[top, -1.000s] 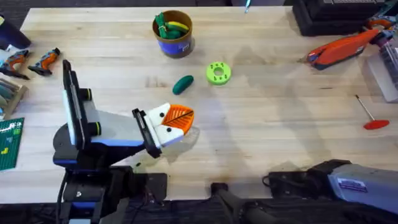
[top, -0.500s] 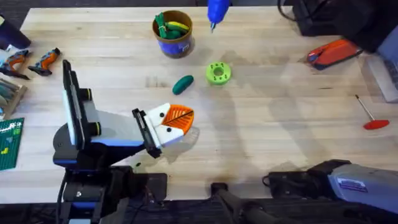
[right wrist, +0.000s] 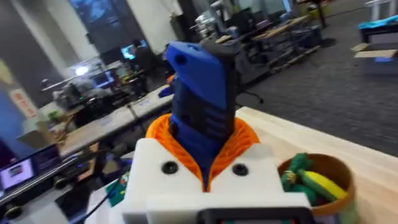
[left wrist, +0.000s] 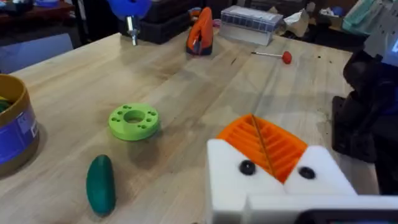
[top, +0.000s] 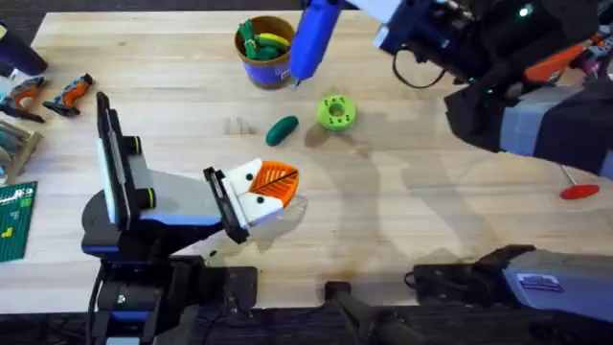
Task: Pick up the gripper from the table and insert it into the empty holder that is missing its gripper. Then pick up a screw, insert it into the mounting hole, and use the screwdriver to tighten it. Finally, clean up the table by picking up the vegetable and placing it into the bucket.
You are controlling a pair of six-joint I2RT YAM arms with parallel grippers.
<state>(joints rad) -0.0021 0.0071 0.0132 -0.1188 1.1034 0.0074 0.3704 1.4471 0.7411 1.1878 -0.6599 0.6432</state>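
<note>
The screwdriver (top: 313,38) is clamped in the right gripper (right wrist: 208,177) above the table's (top: 431,230) far edge, beside the bucket (top: 267,53). The left gripper (top: 273,190), pads pressed together near the front edge, is best kept motionless while the bit is lowered squarely onto the screw.

lime-green disc (top: 335,112) mid-table; red-handled rod (top: 571,179) right | green board (top: 16,220) left edge

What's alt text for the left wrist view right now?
The left tool, white with orange ribbed pads, hangs low over the wooden table. Beyond it lie a dark green vegetable and a lime-green disc with holes, with the blue bucket at the edge and the blue screwdriver hanging farther off.
</note>
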